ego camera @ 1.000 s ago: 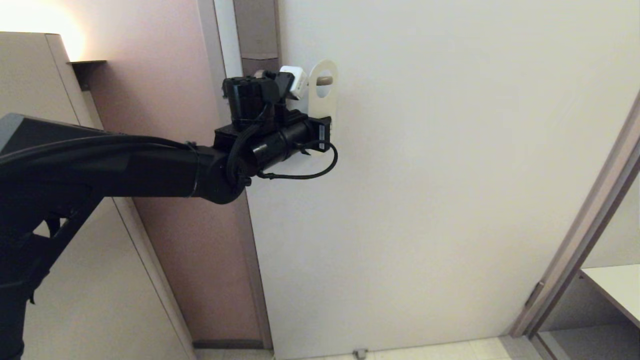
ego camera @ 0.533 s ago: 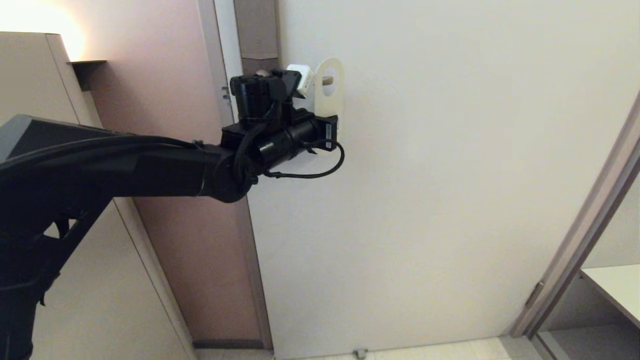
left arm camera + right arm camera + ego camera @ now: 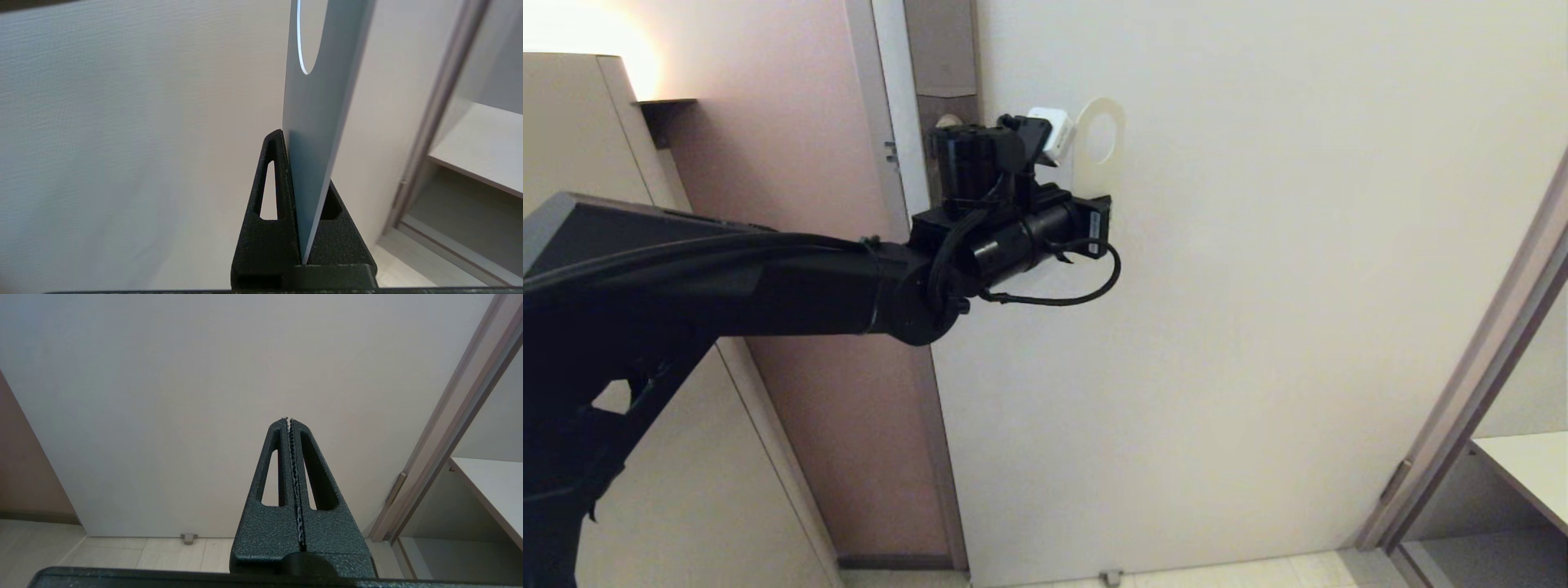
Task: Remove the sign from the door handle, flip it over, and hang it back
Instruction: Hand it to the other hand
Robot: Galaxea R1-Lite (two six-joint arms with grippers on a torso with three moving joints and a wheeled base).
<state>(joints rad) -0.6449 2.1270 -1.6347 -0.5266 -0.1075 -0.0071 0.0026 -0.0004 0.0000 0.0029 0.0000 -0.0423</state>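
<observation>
Left hand [image 3: 304,228]: pinching the low end of the sign [image 3: 1098,155]. Sign stands upright between the 2 fingers [image 3: 267,228], held thin-edge on.
Where sign is: up in front of the door [image 3: 1258,286], its oval hole w/ nothing in it. It's to the right of the door handle [image 3: 947,122], not touching it. Only a bit of the handle peeks out behind the left arm, near the door's left edge.
Sign face: pale on the side the head view shows, blue-grey in the left wrist view. No words can be read.
Right hand [image 3: 291,486]: fingers pressed together, nothing in them. Parked low, pointing at the door's bottom part.
Step now (my guess): sign looks off the handle, so next is the flip.
How to do it well: keep the pinch tight, the sign is thin & may slip. Roll the wrist half way round, slow. Stay a bit away from the door so the top end won't scrape. Then line the hole up w/ the handle tip & slide it on before letting go.
Watch out: the arm hides most of the handle, so aiming may be hard.
</observation>
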